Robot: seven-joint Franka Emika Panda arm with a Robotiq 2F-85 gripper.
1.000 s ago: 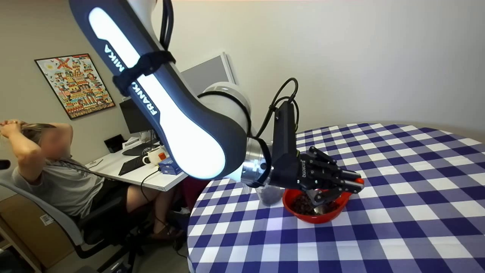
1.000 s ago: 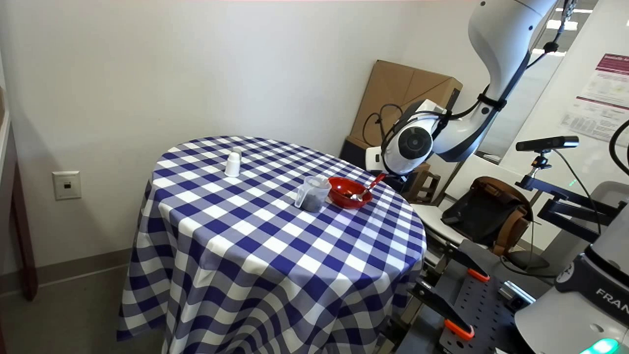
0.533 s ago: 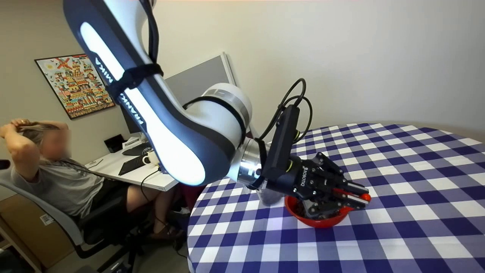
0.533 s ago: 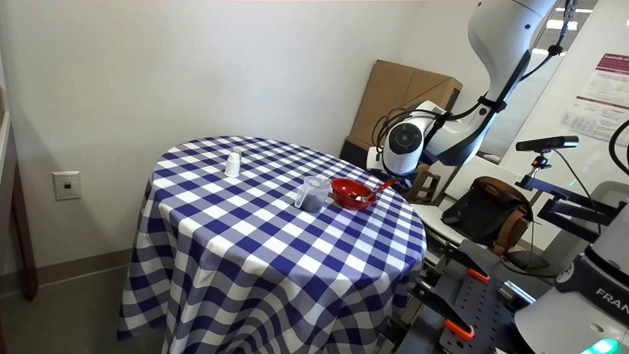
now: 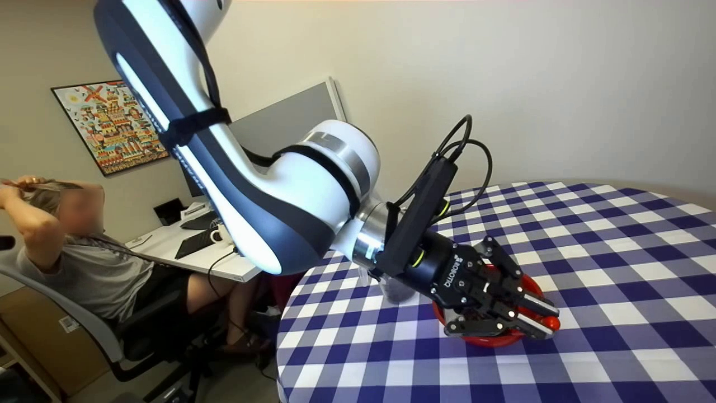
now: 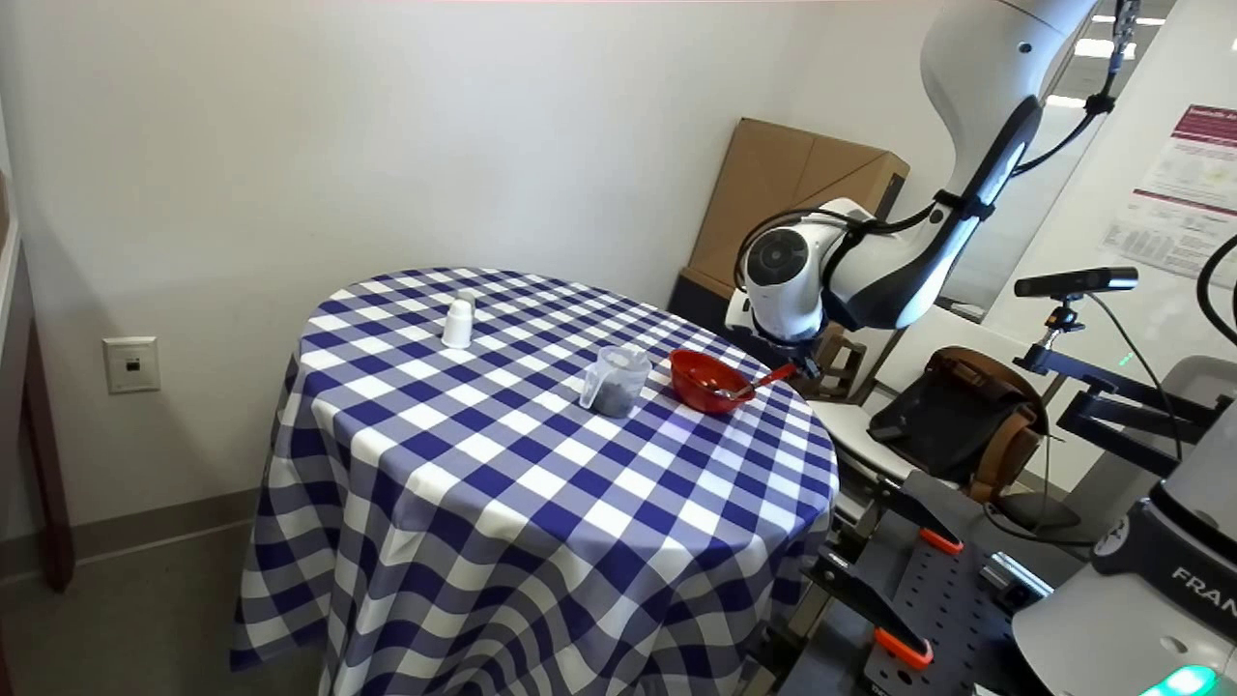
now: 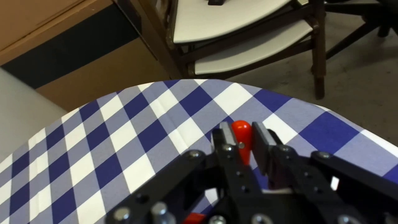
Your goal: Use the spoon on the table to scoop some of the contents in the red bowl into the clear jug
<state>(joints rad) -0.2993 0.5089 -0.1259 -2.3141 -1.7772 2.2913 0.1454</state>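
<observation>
The gripper (image 5: 551, 323) is clamped on the handle of the spoon (image 6: 759, 385); in the wrist view, the rounded red end of the handle shows between the two fingers (image 7: 228, 133). The spoon is tilted, its silver end inside the red bowl (image 6: 689, 390) and its handle sloping up across the rim. The red bowl rests on the round table (image 6: 541, 464), checkered in blue and white, near the right-hand edge as seen in an exterior view; its contents cannot be made out clearly. The clear jug (image 6: 623, 372), upright and dark toward its base, stands just beside the red bowl but apart from it, farther from that edge. A white object (image 6: 458, 324), tapering upward, stands toward the far left edge of the same table, well apart from both vessels. The robot arm (image 5: 224, 184) slants down to the table and, in an exterior view, partly hides the clear jug, while the gripper covers much of the red bowl. Beyond the left edge of the table, a person (image 5: 98, 274) sits by a desk (image 5: 168, 239), hands raised to the head.
</observation>
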